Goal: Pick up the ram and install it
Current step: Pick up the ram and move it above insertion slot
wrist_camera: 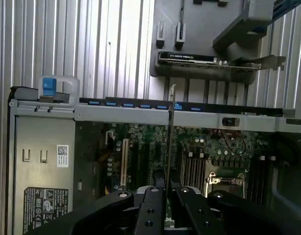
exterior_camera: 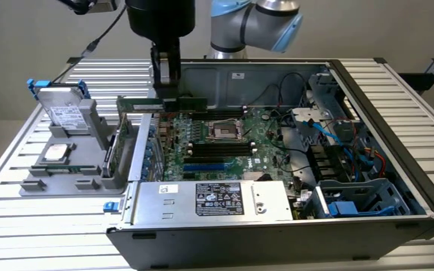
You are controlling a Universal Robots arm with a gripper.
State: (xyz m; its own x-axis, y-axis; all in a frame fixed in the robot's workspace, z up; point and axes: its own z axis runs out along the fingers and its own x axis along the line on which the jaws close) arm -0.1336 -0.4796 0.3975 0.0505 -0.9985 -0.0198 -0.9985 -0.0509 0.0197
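The pincer (exterior_camera: 167,97) is clamped on the ram (exterior_camera: 138,105), holding it in the air in the upper left of the exterior view, above the left rim of the open computer case (exterior_camera: 398,101). The green stick hangs level, broad face to the camera. Its long axis runs from the exterior view's left to its right, with a pale label on its left half that is too small to read.

Writing next. The power supply (exterior_camera: 270,203), at the lower centre of the exterior view, carries a black label (exterior_camera: 218,199) with white print and logos, none of it legible. A small white sticker (exterior_camera: 168,189) sits beside that label. At left, a hard drive (exterior_camera: 65,113) with a white label leans in the grey fixture (exterior_camera: 81,183) on the slatted bench (exterior_camera: 21,226).

In the wrist view the ram (wrist_camera: 169,137) is seen edge-on. It is a thin line running straight out from the pincer (wrist_camera: 166,188), across the motherboard (wrist_camera: 140,152) and past the case wall. The same view shows a square-code sticker (wrist_camera: 62,155) on the power supply (wrist_camera: 40,142), and an expansion card (wrist_camera: 209,59) with a metal bracket on the fixture (wrist_camera: 204,24).

The exterior view alone gives the blue-grey arm joint (exterior_camera: 259,20). It also shows the CPU socket (exterior_camera: 225,130) with the black memory slots (exterior_camera: 217,149) just below it.
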